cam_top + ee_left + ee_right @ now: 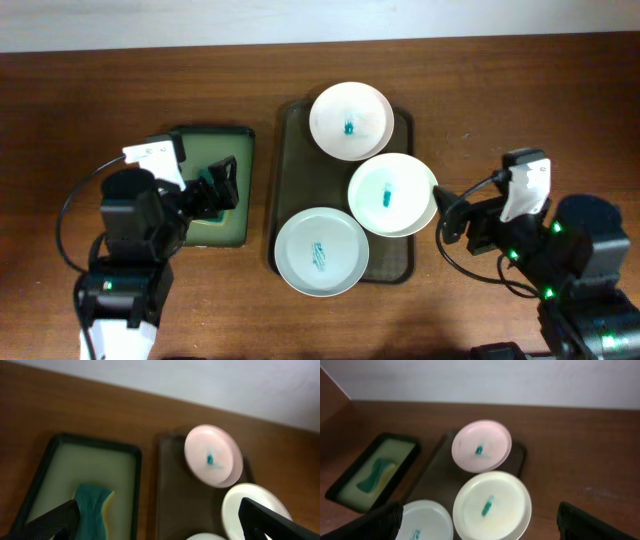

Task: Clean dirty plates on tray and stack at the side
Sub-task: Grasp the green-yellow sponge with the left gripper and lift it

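Brown wooden table (120, 90) meets a pale wall (495, 380); left hand (222, 187) and right hand (445, 213) gape wide, empty.

Even soft light, wrist views blurred

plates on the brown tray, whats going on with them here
Nothing is wiped yet: the far plate, middle plate and near plate all sit on the tray with teal smears. The left gripper is open above the sponge in the small green tray, likely about to grab it. The right gripper is open beside the middle plate, holding nothing.
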